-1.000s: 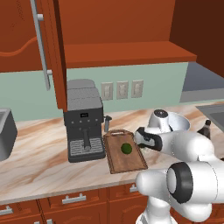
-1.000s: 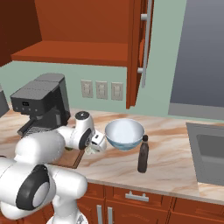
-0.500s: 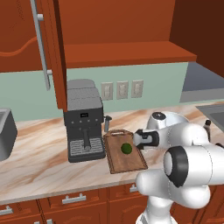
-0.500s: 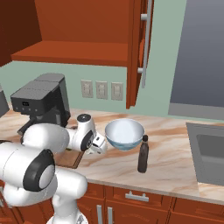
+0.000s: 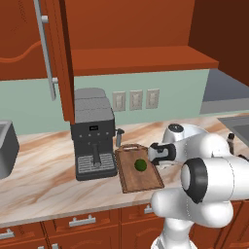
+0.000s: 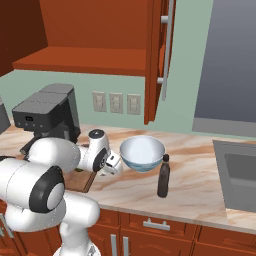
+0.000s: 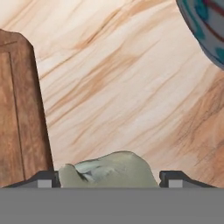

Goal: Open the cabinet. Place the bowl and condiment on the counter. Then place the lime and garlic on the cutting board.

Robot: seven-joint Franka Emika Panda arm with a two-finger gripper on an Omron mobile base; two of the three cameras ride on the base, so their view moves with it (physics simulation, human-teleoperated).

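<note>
The garlic (image 7: 109,168), a pale greenish bulb, lies on the counter (image 7: 122,78) just right of the cutting board (image 7: 19,109) in the hand view. My gripper (image 7: 109,179) is low over it, one fingertip against each side, so it is shut on the garlic. From the left base the gripper (image 5: 155,154) hangs at the board's (image 5: 141,177) right edge, close to the dark green lime (image 5: 140,165) lying on the board. The bowl (image 6: 142,152) and the brown condiment bottle (image 6: 163,176) stand on the counter (image 6: 200,190) right of my hand. The cabinet door (image 6: 162,55) stands open.
A black coffee machine (image 5: 92,133) stands on the counter just left of the board. A sink (image 6: 240,175) is sunk into the counter at the far right. Outlets sit on the green back wall. My own white arm covers the counter in front of the bowl.
The arm has shifted slightly while the hand stays low beside the board's right edge. Lime, bowl and bottle have not moved.
</note>
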